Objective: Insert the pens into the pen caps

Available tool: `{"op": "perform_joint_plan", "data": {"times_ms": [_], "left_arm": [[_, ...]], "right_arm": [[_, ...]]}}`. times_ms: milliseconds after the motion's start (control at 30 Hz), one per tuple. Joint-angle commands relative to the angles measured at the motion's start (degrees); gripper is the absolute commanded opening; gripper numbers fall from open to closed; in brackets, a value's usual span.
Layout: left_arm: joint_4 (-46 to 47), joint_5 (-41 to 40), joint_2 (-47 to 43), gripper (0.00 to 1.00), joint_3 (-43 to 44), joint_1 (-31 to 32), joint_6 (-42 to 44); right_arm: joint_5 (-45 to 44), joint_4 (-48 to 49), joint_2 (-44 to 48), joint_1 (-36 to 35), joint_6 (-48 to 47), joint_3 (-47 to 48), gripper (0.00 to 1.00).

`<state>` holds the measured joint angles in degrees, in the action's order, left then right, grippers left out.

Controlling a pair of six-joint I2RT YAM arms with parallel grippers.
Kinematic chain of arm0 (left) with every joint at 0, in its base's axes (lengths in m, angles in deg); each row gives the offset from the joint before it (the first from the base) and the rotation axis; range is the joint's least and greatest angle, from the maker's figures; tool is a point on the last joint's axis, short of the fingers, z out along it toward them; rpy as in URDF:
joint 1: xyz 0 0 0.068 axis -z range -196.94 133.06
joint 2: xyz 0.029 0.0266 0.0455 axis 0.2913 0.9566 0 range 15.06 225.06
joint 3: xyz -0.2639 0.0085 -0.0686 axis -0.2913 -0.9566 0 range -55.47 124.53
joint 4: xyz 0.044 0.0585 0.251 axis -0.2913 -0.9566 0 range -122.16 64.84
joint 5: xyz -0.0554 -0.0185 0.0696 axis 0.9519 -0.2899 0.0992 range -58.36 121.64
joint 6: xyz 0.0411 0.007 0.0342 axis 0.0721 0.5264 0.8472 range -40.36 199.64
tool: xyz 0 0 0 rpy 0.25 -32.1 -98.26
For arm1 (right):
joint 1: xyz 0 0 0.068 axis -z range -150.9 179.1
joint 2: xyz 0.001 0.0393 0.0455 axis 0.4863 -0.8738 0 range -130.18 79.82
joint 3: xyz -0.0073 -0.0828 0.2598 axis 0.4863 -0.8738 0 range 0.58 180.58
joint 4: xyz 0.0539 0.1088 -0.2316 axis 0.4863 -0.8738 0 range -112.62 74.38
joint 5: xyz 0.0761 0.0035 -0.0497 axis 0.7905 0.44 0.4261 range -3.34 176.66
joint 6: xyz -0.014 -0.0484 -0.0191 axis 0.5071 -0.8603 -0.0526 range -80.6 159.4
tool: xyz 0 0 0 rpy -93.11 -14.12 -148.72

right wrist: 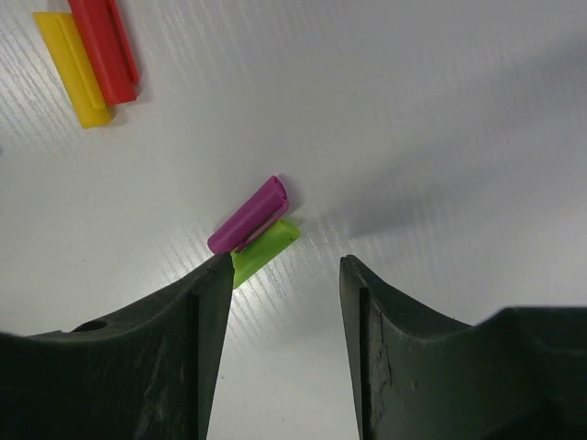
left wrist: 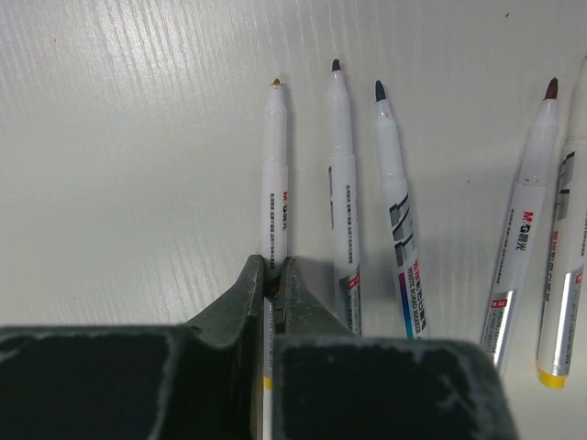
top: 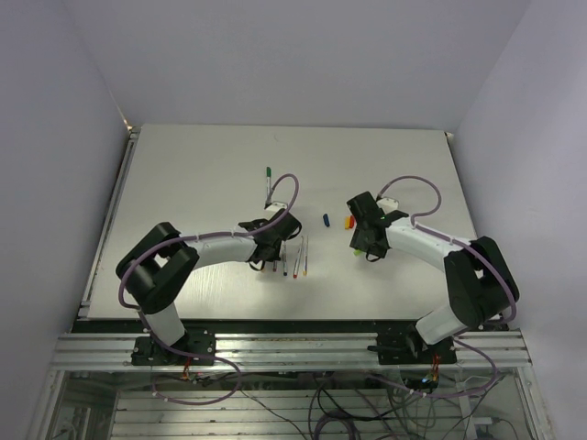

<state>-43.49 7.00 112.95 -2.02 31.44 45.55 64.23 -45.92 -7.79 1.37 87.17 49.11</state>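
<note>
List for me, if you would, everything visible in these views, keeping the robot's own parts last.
Table: one, white, under everything.
Pens: five, white-grey, roughly parallel in the left wrist view; the leftmost pen is gripped.
Green-ended pen: one, white, alone farther up in the top view; not among those five.
Red cap, yellow cap: one each, touching, upper left of the right wrist view.
Purple cap, green cap: one each, touching, middle of that view.
Blue cap: one, left of the red and yellow ones in the top view.
Left hand: one, dark, shut on the leftmost pen.
Right hand: one, dark, open, beside the purple and green caps.
</note>
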Motion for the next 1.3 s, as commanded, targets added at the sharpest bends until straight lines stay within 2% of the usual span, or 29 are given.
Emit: {"op": "perform_joint_plan", "data": {"times_ms": [0, 733, 933, 1267], "left_arm": [[-4.94, -0.05, 2.48, 0.07, 0.31, 0.38, 1.02], [-5.06, -0.04, 2.95, 0.07, -0.03, 0.31, 0.08], [-4.97, -0.36, 2.74, 0.07, -0.21, 0.27, -0.01], [-4.49, -1.11, 2.51, 0.07, -0.71, 0.26, -0.53]], "right_arm": [[-0.42, 0.38, -1.06, -0.13, -0.46, 1.27, 0.5], [0.99, 1.54, -4.98, -0.13, -0.69, -0.01, 0.49], [0.51, 2.43, -5.53, -0.09, -3.53, 1.02, 0.49], [-9.21, -2.04, -8.52, -0.07, -10.72, 6.95, 0.5]]}}
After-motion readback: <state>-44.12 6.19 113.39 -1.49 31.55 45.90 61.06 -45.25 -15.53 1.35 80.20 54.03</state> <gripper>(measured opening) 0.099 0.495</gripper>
